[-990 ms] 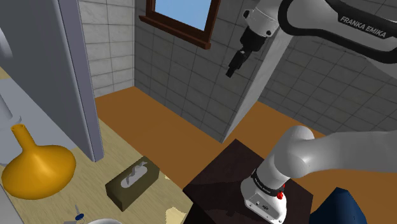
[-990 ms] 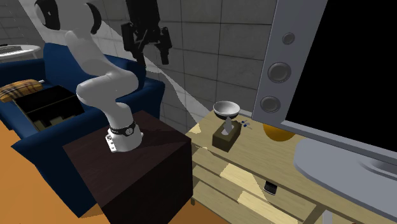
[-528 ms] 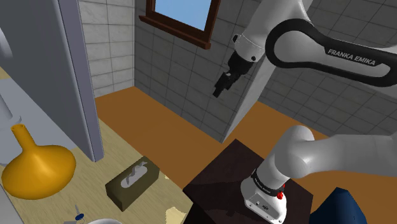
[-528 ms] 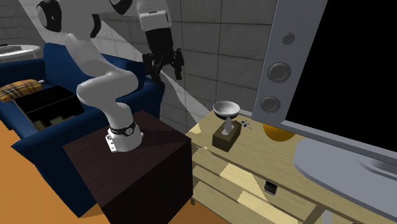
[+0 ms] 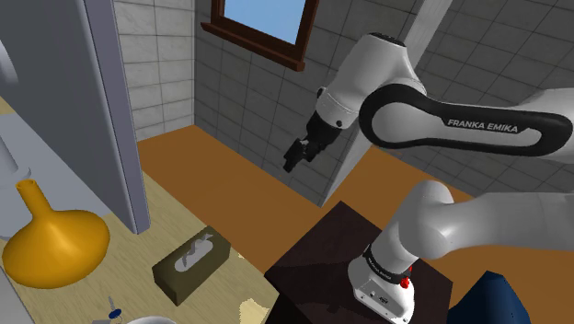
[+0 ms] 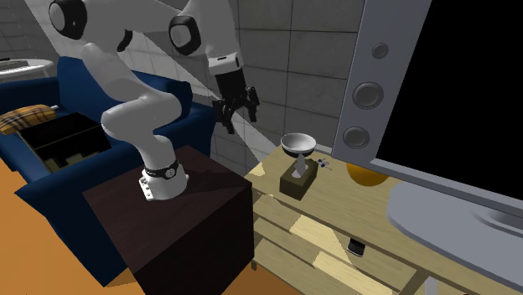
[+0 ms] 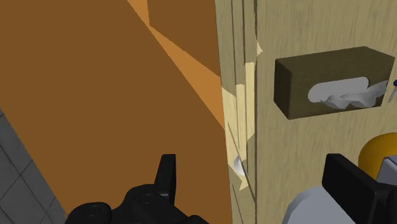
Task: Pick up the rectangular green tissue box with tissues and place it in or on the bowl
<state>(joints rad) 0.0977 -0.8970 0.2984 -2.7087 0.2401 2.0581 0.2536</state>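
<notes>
A dark olive-green tissue box (image 5: 191, 262) (image 6: 297, 179) (image 7: 331, 79) with a white tissue poking from its top lies on the light wooden table (image 6: 335, 209). Just behind it in the second exterior view stands a pale footed bowl (image 6: 298, 144); its rim peeks in at the shoulder view's bottom edge (image 5: 152, 320). My black gripper (image 5: 293, 160) (image 6: 238, 114) (image 7: 261, 184) hangs open in the air over the orange floor, well above the table's edge and short of it. Nothing is between its fingers, and the box lies ahead of them, off to one side.
An orange vase (image 5: 55, 244) (image 6: 362, 173) sits on the table near the box, by a big TV (image 6: 453, 92) with a grey speaker panel. A small blue-tipped item (image 5: 115, 313) lies by the bowl. A blue sofa (image 6: 50, 168) lies behind my dark stand (image 6: 193, 209).
The arm has swung down and toward the shoulder view's left, bringing the gripper lower and closer to the table. The fingers stay open. The box and bowl have not moved.
</notes>
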